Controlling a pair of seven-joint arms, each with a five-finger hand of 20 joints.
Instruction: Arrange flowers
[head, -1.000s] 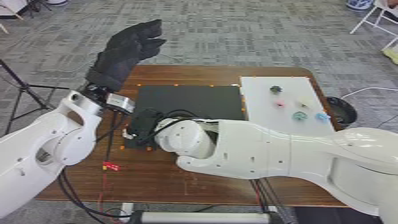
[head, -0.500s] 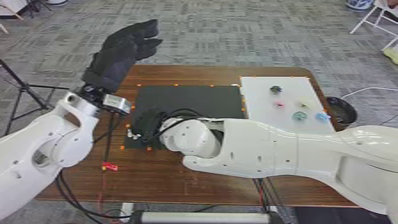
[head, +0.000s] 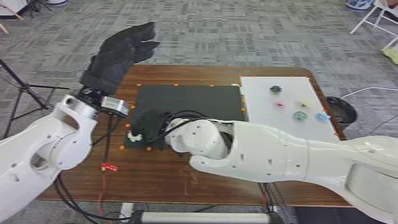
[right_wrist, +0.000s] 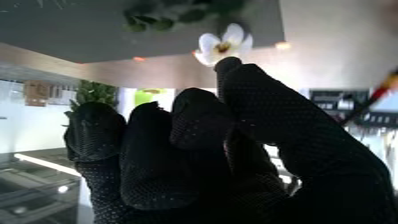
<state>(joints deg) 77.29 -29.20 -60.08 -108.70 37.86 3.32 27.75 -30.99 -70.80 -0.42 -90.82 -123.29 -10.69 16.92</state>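
A brown wooden table (head: 213, 192) with a black mat (head: 202, 97) on its left half and a white board (head: 266, 121) on its right, both marked along their edges with small orange dots. The robot's right arm reaches across from the right, and its black-gloved right hand (head: 154, 120) is low over the near left part of the mat. A white flower (head: 134, 136) is at the mat's near left corner, close beside that hand. In the right wrist view, the flower's pale petals spread around a dark and yellow centre, right at the end of the glove, and blurred green leaves (right_wrist: 182, 11) lie near it over the mat. The right hand is mostly closed, but the view is poor where glove and flower meet, so whether it has hold of the flower, I cannot tell. The left hand (head: 117, 57) is raised near the table's far left corner, well apart from the flower, its fingers extended and loosely together, holding nothing. On the white board are five small pieces: a dark one (head: 276, 89) farthest back, then a pink one (head: 280, 104) and a pale yellow one (head: 304, 105), with a green one (head: 299, 115) and a light blue one (head: 322, 117) nearest.
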